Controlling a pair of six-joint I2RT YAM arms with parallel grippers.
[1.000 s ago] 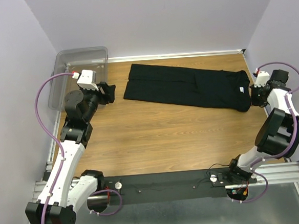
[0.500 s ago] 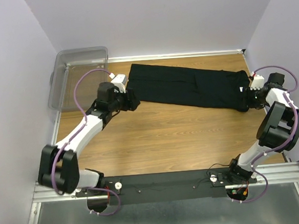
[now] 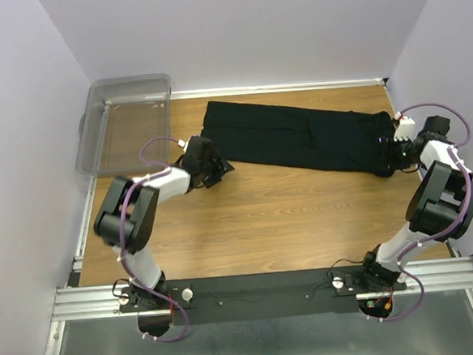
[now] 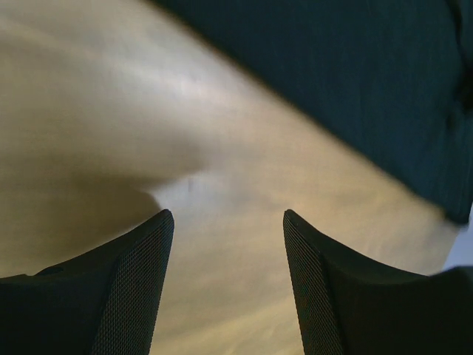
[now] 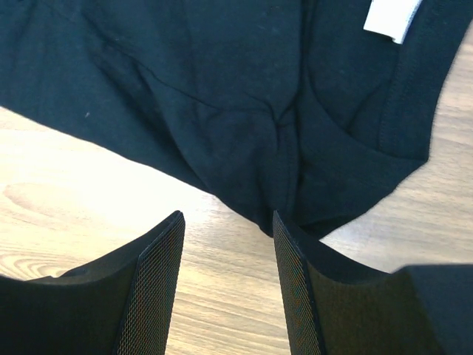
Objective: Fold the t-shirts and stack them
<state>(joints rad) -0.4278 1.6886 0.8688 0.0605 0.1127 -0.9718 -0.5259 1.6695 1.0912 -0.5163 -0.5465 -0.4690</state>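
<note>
One black t-shirt (image 3: 299,139) lies flat across the far side of the table, folded into a long strip, with its white neck tag (image 5: 392,16) at the right end. My left gripper (image 3: 218,167) is low over bare wood, just off the strip's near-left corner. In the left wrist view the left gripper (image 4: 225,214) is open and holds nothing, and the black cloth (image 4: 355,81) fills the upper right. My right gripper (image 3: 398,155) is at the neck end. In the right wrist view the right gripper (image 5: 228,214) is open over wood, with a shirt corner (image 5: 281,170) just ahead of its fingertips.
A clear plastic bin (image 3: 88,147) stands at the far left corner, with nothing visible in it. Lilac walls close in the table at the back and both sides. Bare wood (image 3: 280,223) lies between the shirt and the black rail (image 3: 260,288) at the arm bases.
My left arm swung from beside the bin over to the shirt's near-left corner. My right gripper went from shut to open at the neck end and shifted slightly.
</note>
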